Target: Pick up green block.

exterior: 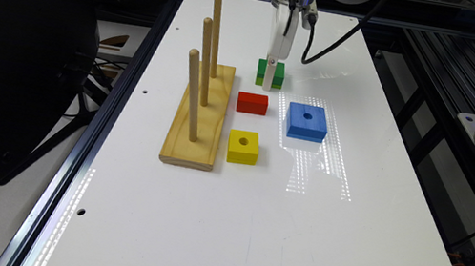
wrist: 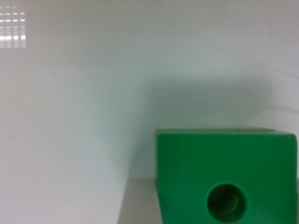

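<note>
gripper (exterior: 268, 80) partly hiding green block (exterior: 278, 75)

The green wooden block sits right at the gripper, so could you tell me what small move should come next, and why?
Probably close on it, then lift: the gripper is already down at the green wooden block, which still rests on the white table. The finger state isn't visible.

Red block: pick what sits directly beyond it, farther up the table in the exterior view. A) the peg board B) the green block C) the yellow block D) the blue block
B: the green block sits just past the red block, under the end effector.
</note>
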You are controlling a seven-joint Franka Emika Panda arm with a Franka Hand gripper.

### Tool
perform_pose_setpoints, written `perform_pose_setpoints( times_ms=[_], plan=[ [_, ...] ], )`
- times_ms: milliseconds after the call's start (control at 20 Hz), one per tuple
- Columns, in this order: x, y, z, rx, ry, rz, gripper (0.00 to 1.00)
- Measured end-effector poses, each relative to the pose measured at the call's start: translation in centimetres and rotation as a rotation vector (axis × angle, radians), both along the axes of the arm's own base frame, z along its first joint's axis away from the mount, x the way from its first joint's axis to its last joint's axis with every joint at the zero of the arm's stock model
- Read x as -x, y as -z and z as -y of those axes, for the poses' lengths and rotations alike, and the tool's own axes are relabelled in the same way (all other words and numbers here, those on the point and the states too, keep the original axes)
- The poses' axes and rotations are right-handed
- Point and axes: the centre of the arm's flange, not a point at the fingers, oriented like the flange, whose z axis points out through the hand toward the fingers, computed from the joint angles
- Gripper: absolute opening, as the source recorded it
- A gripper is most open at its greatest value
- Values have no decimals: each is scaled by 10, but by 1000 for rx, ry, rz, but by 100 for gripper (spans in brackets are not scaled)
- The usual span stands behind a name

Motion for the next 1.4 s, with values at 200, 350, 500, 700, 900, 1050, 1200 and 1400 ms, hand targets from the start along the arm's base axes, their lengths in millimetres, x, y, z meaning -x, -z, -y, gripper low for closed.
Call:
perform_pose_setpoints(
  times_ms=[200, 350, 500, 700, 900, 1050, 1200, 1400],
  plan=[
    [0, 0, 0, 0, 0, 0, 0],
    [-1, -5, 0, 1, 0, 5, 0],
    [-2, -14, 0, 3, -1, 7, 0],
    [-4, -33, 1, 5, -2, 7, 0],
    [-3, -53, 1, 6, -3, 0, 0],
    [-2, -54, 0, 6, -3, 0, 0],
    [-3, -61, 0, 8, -3, 8, 0],
    [-2, -93, 0, 11, -4, 6, 0]
  ],
)
